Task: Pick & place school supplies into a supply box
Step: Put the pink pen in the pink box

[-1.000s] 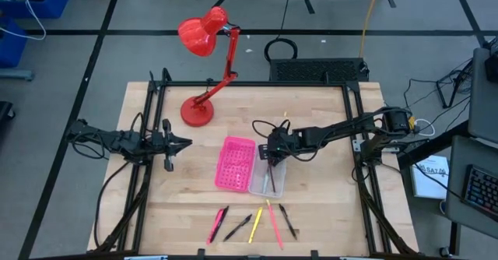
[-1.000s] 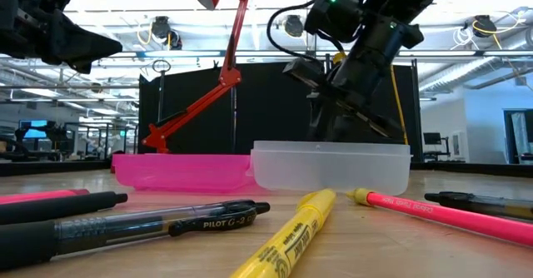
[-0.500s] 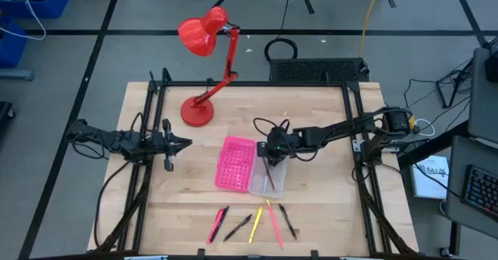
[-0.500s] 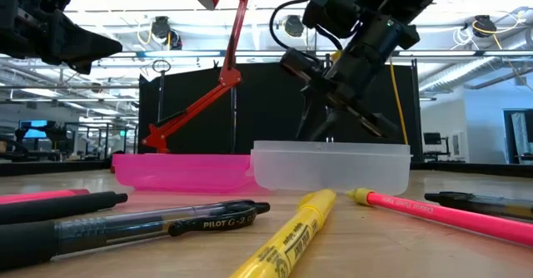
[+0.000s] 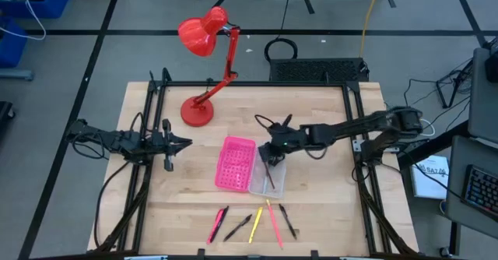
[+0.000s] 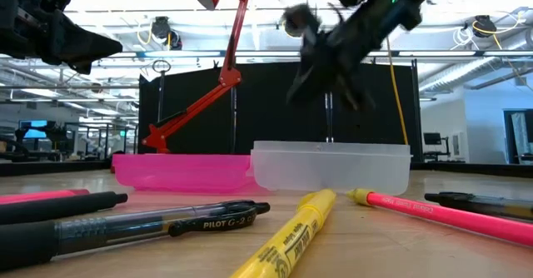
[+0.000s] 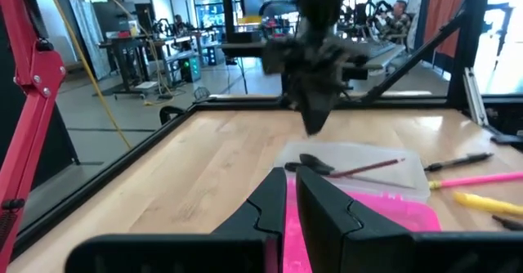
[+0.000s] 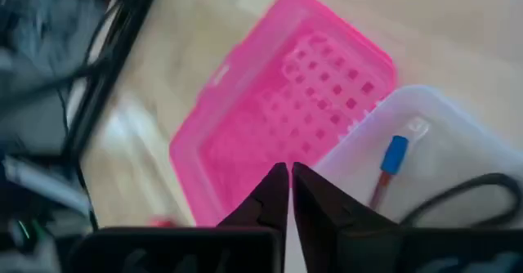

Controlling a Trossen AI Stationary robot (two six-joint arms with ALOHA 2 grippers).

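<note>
the right end effector [image 5: 269,152] hangs over the far end of the clear tray [image 5: 268,176], above the box and touching nothing. its two fingers [image 8: 276,193] are pressed together with only a hairline gap between them, and nothing is pinched in them. in the low view it is a dark blur well above the tray's rim [image 6: 331,149].

the supply box lies open near the middle of the table [image 5: 319,205]: the pink perforated half [image 5: 235,163] sits on the left arm's side, joined edge to edge with the clear tray. inside the tray lie a thin brown pencil with a blue tip [image 8: 387,168] and the dark-handled scissors [image 7: 315,163].

the left end effector [image 5: 184,143] waits over the left part of the table, well apart from the box, its fingers [image 7: 265,209] nearly together and holding nothing.

along the near edge of the table lies a row of pens: a pink pen [image 5: 214,227], a black pen [image 5: 237,227], a yellow marker [image 5: 255,224], a pink pencil [image 5: 274,223] and another black pen [image 5: 288,221], all outside the box. a red desk lamp [image 5: 204,73] stands at the far left corner.
</note>
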